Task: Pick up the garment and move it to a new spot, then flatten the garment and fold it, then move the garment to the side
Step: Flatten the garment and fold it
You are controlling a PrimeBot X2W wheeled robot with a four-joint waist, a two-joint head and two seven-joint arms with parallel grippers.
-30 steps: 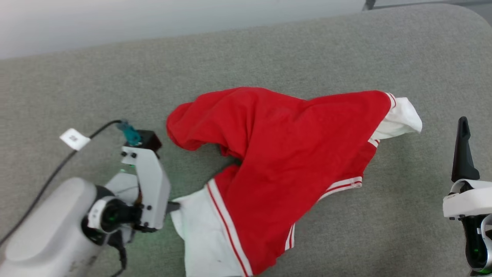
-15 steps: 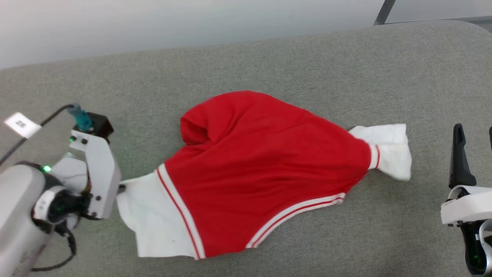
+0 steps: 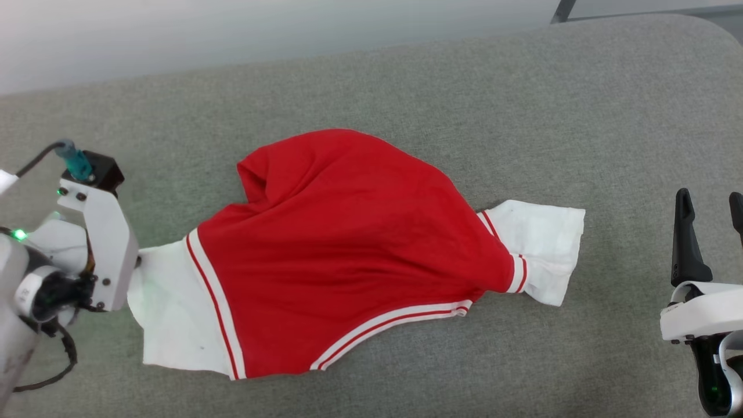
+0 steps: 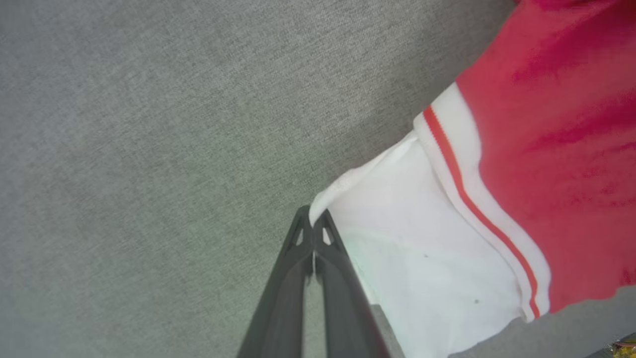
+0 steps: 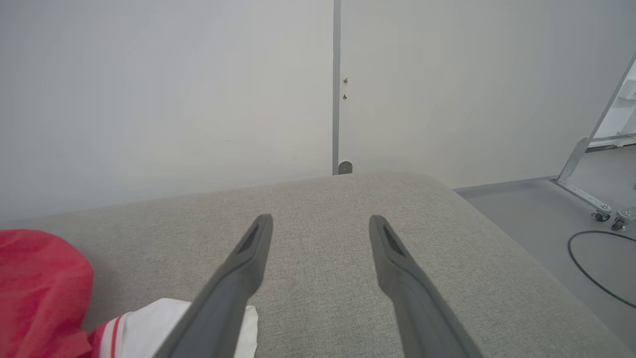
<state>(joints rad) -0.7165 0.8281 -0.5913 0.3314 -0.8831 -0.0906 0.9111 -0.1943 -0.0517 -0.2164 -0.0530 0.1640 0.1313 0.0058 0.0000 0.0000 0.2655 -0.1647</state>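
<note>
From the head view, my left claw (image 3: 137, 262) sits low on the left, its tips at the edge of the garment (image 3: 348, 249)'s white sleeve (image 3: 168, 313), most of the fingers hidden behind the wrist housing. A white tag (image 3: 3, 180) on my cable is cut off at the frame edge, too little of it to read. The garment lies stretched across the middle of the grey cushion (image 3: 406, 87): red body, white sleeves at either end, red-and-white striped bands, and a bunched fold at its upper left. My right claw (image 3: 710, 197) stands at the lower right, well apart from the cloth. In the left wrist view, my left claw (image 4: 313, 223) is pinched tight on the sleeve (image 4: 422, 238)'s corner, a striped band and the garment (image 4: 546, 149)'s red beyond. In the right wrist view, my right claw (image 5: 320, 221) is spread wide and holds nothing above the cushion (image 5: 323, 298), with the garment (image 5: 39, 278) at the lower left, below a pale wall (image 5: 174, 99).
</note>
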